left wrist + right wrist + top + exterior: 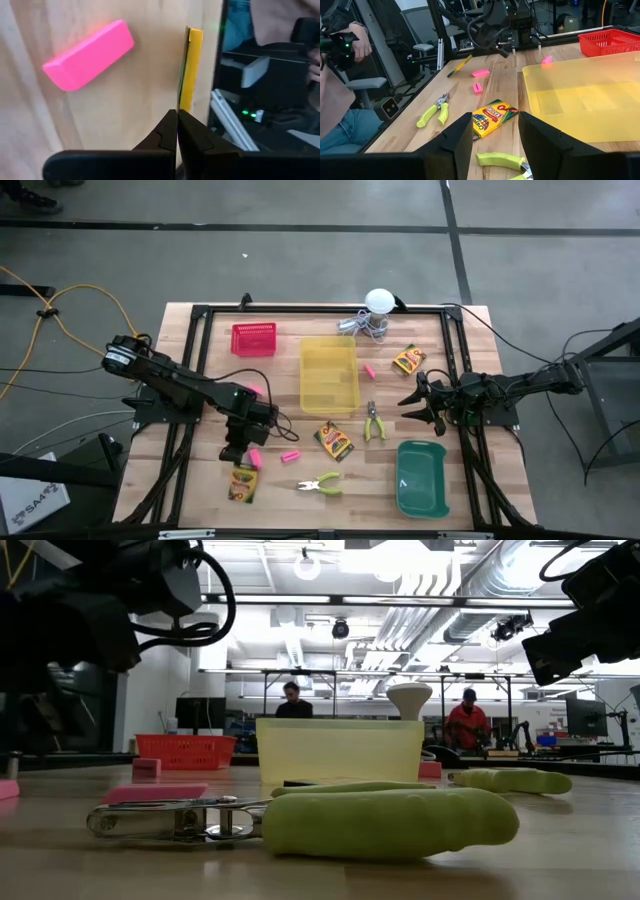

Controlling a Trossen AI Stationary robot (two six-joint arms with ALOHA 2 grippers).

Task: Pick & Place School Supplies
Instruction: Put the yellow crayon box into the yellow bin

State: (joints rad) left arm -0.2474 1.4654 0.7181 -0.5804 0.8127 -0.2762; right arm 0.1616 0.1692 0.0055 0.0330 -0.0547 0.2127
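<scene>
1. The left gripper (pixel 238 452) hangs low over the table's front left part, its fingers (pixel 167 132) closed on the edge of a crayon box (pixel 244 481) that is held off the table near the front edge and shows edge-on (pixel 191 65) in the left wrist view.
2. A pink eraser (pixel 89 54) lies on the wood just beside that box; another (pixel 289 456) lies a little toward the table's middle.
3. The right gripper (pixel 412 404) hovers near the right side of the table, fingers (pixel 455 140) apart and empty, between the yellow bin (pixel 329 374) and the green bin (pixel 421 477).
4. A second crayon box (pixel 334 440) lies near the middle of the table, in front of the yellow bin; a third (pixel 408 359) lies toward the back right.
5. One pair of green-handled pliers (pixel 373 422) lies just beside the yellow bin's front right corner, another (pixel 320 485) near the front edge.
6. The red basket (pixel 253 339) stands at the back left, the white ball (pixel 379 301) at the back edge.
</scene>
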